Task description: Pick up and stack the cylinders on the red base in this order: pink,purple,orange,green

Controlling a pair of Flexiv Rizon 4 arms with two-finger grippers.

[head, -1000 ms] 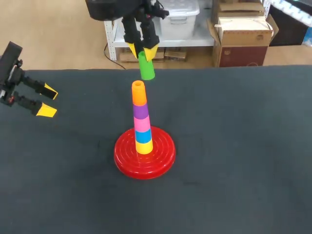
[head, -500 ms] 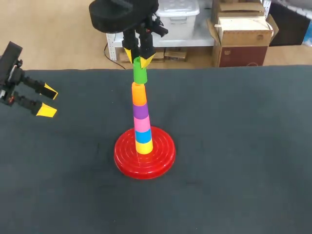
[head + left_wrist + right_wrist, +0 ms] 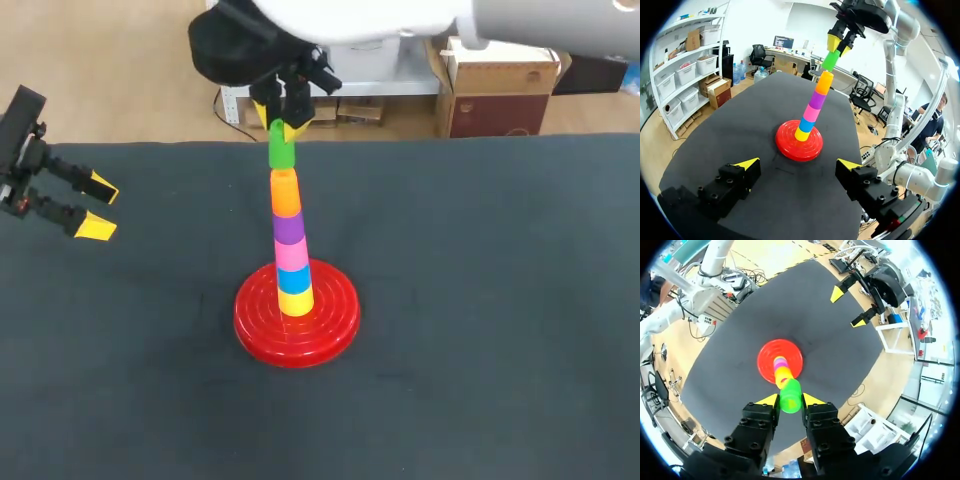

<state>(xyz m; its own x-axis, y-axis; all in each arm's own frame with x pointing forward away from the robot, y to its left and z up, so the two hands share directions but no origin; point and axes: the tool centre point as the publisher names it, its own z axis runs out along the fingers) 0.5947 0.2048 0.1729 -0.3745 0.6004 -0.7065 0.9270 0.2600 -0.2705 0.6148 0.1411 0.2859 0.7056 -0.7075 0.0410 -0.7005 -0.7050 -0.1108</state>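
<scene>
- Above the middle of the table [image 3: 500, 300], the right gripper [image 3: 281, 122] hangs at the end of the white right arm [image 3: 380, 18], which comes in over the far edge from the right side.
- Its two yellow-tipped fingers are clenched on the green cylinder [image 3: 281, 150], one on each side of its upper part. The right wrist view shows the cylinder pinched squarely between them.
- The green cylinder stands nearly upright, directly over the orange cylinder [image 3: 286, 192]. Its lower end is at the orange one's top, and I cannot tell whether the two touch.
- Below the orange cylinder the stack runs purple cylinder [image 3: 289, 228], pink cylinder [image 3: 292, 255], blue cylinder [image 3: 294, 281] and yellow cylinder [image 3: 296, 303], each touching the next.
- The stack stands upright at the centre of the red base [image 3: 335, 325], a round ringed disc lying flat on the dark table.
- The left gripper [image 3: 97, 207] sits near the table's left edge, well apart from the base, with its fingers spread wide and holding nothing. In the left wrist view the base and stack are ahead of it.
</scene>
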